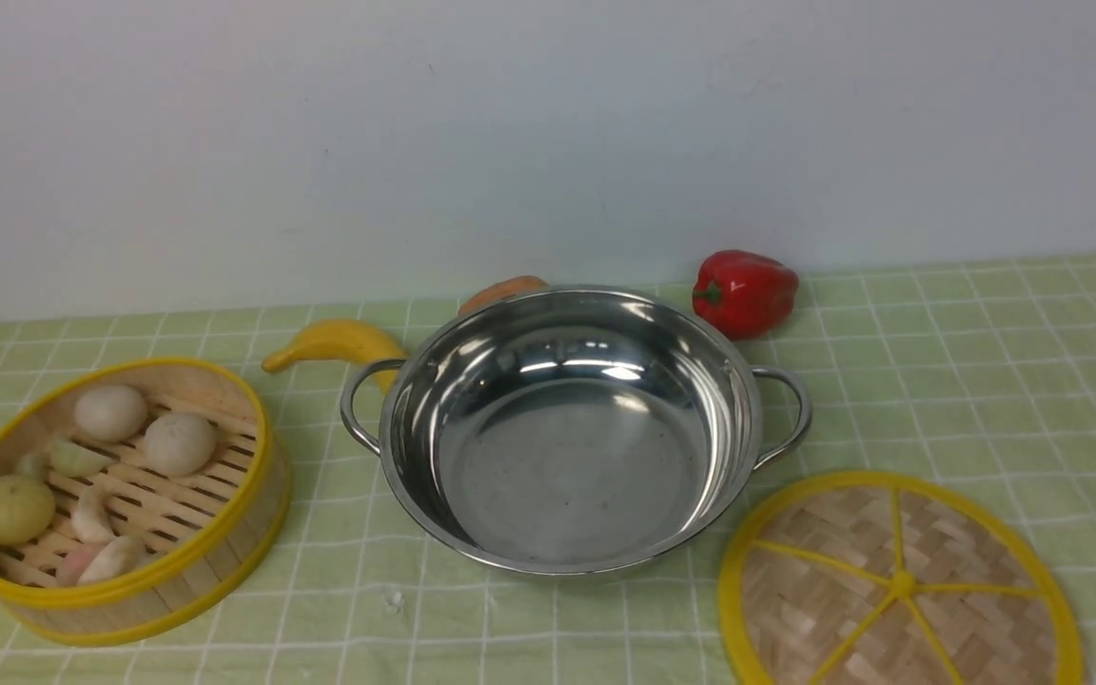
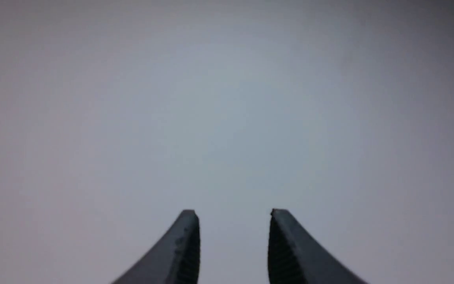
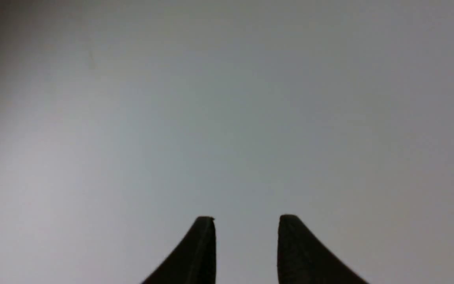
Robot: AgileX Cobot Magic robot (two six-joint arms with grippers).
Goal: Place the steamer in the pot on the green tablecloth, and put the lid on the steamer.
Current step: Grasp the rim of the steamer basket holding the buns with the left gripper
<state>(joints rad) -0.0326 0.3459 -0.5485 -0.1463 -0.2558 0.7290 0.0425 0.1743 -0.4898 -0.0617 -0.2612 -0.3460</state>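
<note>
The steamer (image 1: 177, 595) is found at the lower left of the front view, left of the pot (image 1: 567, 476), so the left claw (image 2: 233, 215), held apart and empty like the right claw (image 3: 246, 219), is judged nearer.

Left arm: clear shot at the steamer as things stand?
Probably yes. The steamer sits on the robot's left, open above, apart from the pot. The left gripper is open and empty; the arm itself is outside the front view, so reach is unconfirmed.
</note>
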